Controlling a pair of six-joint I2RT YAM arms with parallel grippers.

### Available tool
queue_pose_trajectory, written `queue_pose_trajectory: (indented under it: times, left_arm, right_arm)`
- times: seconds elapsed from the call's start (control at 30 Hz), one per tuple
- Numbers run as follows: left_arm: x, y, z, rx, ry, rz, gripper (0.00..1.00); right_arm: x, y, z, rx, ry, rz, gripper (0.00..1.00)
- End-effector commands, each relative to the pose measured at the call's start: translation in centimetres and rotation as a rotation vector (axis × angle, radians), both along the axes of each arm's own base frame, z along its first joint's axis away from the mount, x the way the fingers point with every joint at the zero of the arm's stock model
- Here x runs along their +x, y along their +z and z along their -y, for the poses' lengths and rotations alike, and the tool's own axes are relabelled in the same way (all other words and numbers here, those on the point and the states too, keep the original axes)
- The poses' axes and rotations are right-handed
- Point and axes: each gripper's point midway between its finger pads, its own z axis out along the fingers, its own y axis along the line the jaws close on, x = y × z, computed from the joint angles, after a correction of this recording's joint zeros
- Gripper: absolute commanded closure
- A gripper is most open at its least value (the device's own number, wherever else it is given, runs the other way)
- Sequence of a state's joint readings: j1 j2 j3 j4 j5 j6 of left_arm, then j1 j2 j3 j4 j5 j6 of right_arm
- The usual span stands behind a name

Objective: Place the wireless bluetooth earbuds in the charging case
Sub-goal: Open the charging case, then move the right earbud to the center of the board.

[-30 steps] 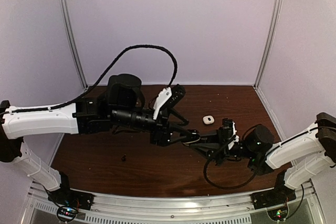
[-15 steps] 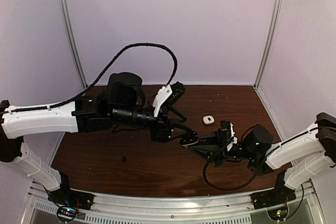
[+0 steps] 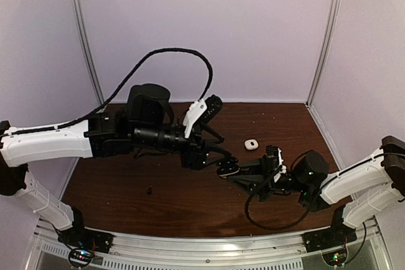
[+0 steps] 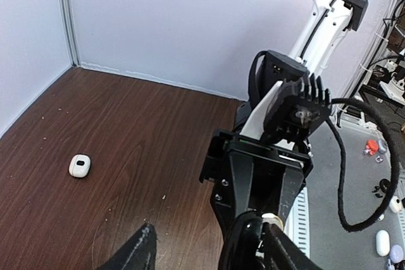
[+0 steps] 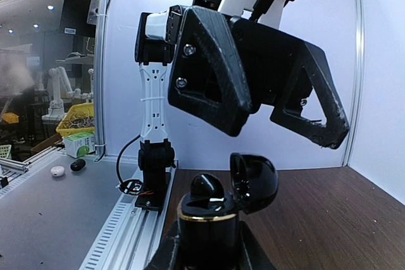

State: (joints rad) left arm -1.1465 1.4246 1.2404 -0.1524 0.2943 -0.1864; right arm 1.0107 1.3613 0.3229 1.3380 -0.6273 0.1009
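My right gripper (image 3: 245, 174) (image 5: 209, 252) is shut on a black charging case (image 5: 209, 226) (image 3: 229, 169) with a gold rim, held upright above the table. Its lid (image 5: 254, 181) stands open. One black earbud (image 5: 207, 188) sits in the case, its rounded top poking out. Just above the case hangs my left gripper (image 3: 223, 152) (image 5: 266, 102), open, with nothing between its fingers (image 4: 140, 251); in the left wrist view the case (image 4: 245, 241) shows beside the right finger. Another tiny black earbud (image 3: 150, 189) lies on the table at the near left.
A small white pebble-like case (image 3: 251, 145) (image 4: 80, 165) lies on the brown table (image 3: 190, 200) behind the grippers. White walls close the back and sides. A metal rail (image 3: 209, 245) runs along the near edge.
My left gripper has moved slightly up, above the open case. The right gripper with the case has shifted a little left.
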Motion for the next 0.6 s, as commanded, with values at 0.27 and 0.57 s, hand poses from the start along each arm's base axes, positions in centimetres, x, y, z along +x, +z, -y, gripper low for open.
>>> queue_pose_trajectory:
  times: [0.27, 0.57]
  left_arm:
    - [4.0, 5.8, -4.9, -0.147, 0.206, -0.012, 0.41]
    - [9.7, -6.1, -17.0, 0.000, 0.822, -0.241, 0.44]
  right_arm:
    - [-0.1, 1.4, 0.7, 0.062, -0.019, 0.019, 1.00]
    - [0.3, 0.9, 1.1, 0.056, -0.040, 0.012, 1.00]
